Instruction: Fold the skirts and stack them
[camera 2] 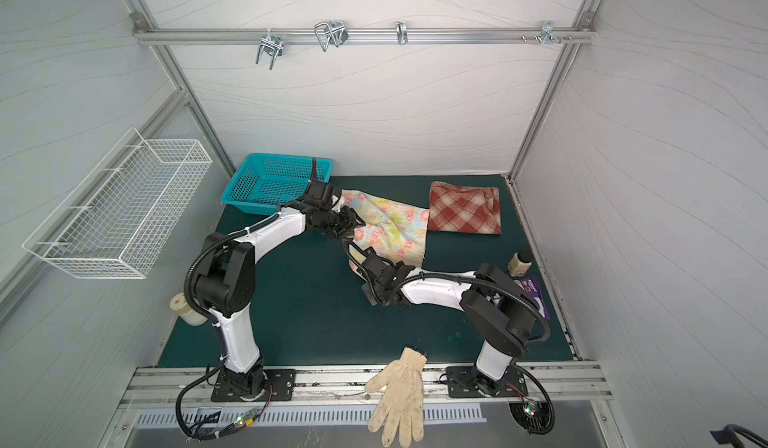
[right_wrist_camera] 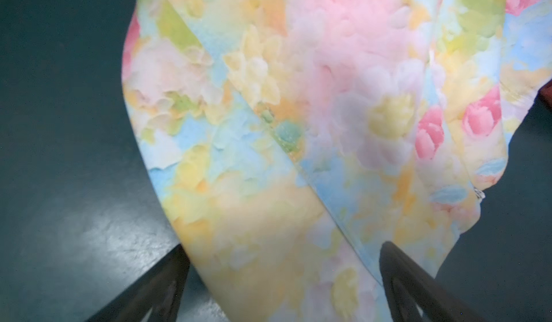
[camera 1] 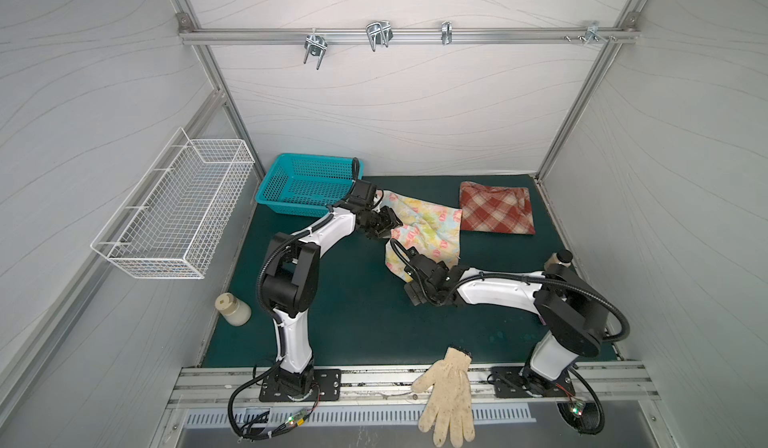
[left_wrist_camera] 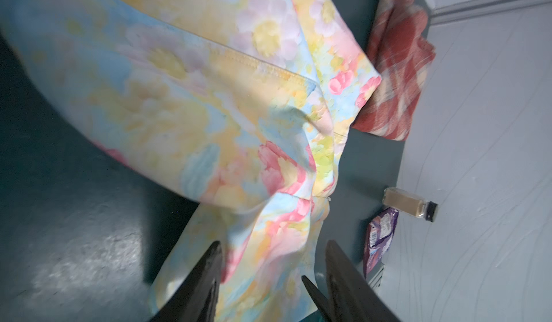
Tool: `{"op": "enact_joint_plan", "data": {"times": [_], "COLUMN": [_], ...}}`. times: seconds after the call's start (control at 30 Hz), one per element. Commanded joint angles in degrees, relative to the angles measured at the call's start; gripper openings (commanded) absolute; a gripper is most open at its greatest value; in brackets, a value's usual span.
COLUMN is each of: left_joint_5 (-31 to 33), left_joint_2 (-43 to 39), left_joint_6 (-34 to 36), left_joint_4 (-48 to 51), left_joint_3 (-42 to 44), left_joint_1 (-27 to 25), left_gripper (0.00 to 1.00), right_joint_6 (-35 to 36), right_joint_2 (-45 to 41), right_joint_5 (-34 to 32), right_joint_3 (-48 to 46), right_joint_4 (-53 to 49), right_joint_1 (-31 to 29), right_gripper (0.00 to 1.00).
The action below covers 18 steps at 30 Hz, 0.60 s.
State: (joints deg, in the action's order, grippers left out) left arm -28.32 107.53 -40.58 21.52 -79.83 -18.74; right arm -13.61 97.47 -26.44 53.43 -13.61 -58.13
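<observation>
The flower skirt [camera 1: 424, 230] lies rumpled on the mat [camera 1: 332, 300], a bit toward 12 o'clock from the middle. The plaid skirt [camera 1: 496, 209] lies folded at 2 o'clock, just beside it. I cannot tell if they touch.

The left gripper [left_wrist_camera: 273, 242] is at the flower skirt's 9 o'clock edge. Its jaws stand partly apart, with cloth between them but not pinched. The right gripper [right_wrist_camera: 283, 244] is at the skirt's 6 o'clock corner. Its jaws are wide, and it holds nothing.

What could go wrong? The flower skirt is thin and bunched up. A jaw may grab only the top layer, and then the fold would come out crooked. Cloth may also snag on a jaw when an arm lifts, and the skirt would get pulled out of shape. A pull toward 3 o'clock could bump the plaid skirt and spoil its fold.

Around them: a teal basket [camera 1: 286, 188] sits at 11 o'clock, close behind the left arm, so there is little room there. A jar [camera 1: 232, 308] stands at 8 o'clock, a bottle [camera 1: 559, 261] at 3 o'clock, and a glove [camera 1: 449, 387] lies at 6 o'clock. These are well apart from the skirts.
</observation>
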Motion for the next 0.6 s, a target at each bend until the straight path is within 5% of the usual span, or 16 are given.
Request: {"op": "enact_joint_plan", "data": {"times": [0.0, 0.1, 0.13, 0.3, 0.57], "left_joint_5": [-2.1, -3.1, -3.1, -1.7, 2.8], "left_joint_2": [-2.8, -3.1, -3.6, -8.2, -19.8], "left_joint_6": [-0.5, -0.3, -0.3, -0.3, -0.6], "left_joint_4": [-3.3, -2.6, -2.8, -4.4, -6.6], "left_joint_3": [1.7, 2.1, 2.7, 7.5, 17.3], "left_joint_1": [1.4, 2.1, 2.2, 2.5, 2.9], "left_gripper": [0.56, 0.56, 0.56, 0.56, 0.57], "right_joint_6": [1.8, 1.5, 1.1, 0.1, -2.4], "right_joint_2": [3.1, 5.0, 5.2, 2.4, -4.5], "right_joint_5": [-1.2, -1.1, -1.2, 0.7, 15.0], "right_joint_3": [1.6, 2.5, 2.6, 2.8, 10.8], "right_joint_4": [-1.4, -2.0, -2.2, -3.6, -12.5], "right_joint_1": [-0.7, -0.6, -0.6, -0.7, -0.4], "right_gripper": [0.91, 0.72, 0.56, 0.27, 0.15]}}
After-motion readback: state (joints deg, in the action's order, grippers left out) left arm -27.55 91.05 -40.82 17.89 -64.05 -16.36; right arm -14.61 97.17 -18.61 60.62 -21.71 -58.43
